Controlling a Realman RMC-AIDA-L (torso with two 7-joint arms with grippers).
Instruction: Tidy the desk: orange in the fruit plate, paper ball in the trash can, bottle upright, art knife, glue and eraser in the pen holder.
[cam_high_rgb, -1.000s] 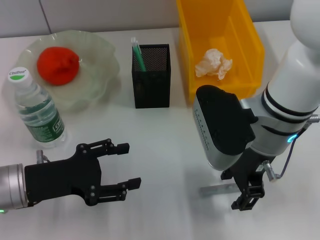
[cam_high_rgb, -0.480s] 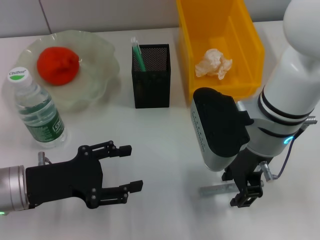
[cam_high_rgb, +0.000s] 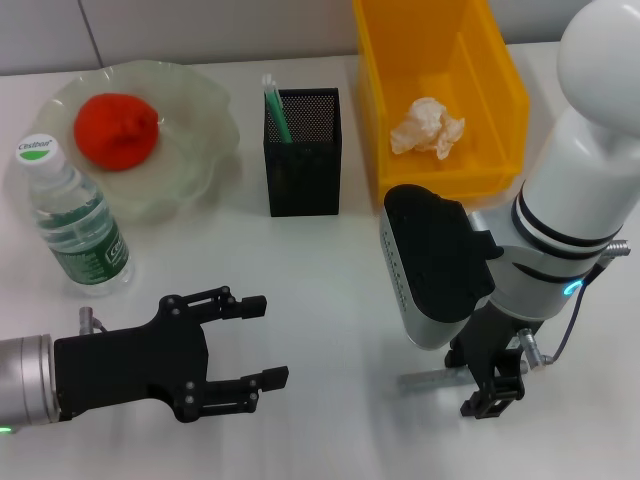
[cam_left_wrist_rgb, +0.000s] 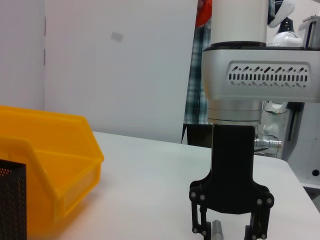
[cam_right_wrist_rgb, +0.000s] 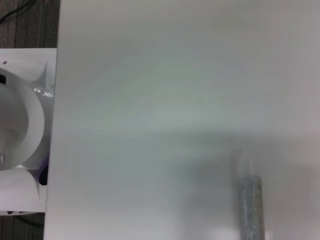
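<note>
Desk (cam_high_rgb: 330, 270) white. Yellow trash can (cam_high_rgb: 400, 90) far right, paper ball (cam_high_rgb: 427, 127) inside. Fruit plate (cam_high_rgb: 200, 150) far left, orange (cam_high_rgb: 116, 131) in it. Bottle (cam_high_rgb: 73, 218) upright beside plate. Mesh pen holder (cam_high_rgb: 302, 152) centre, green stick in it.

Art knife (cam_high_rgb: 432, 378) flat on desk, near right; long axis runs left-right.

My right gripper (cam_high_rgb: 494, 385) pointed down over knife's right end, fingers straddling it; grip not confirmed, cannot tell.

My left gripper (cam_high_rgb: 262, 340) near left, above desk, fingers spread wide, holding nothing.
</note>
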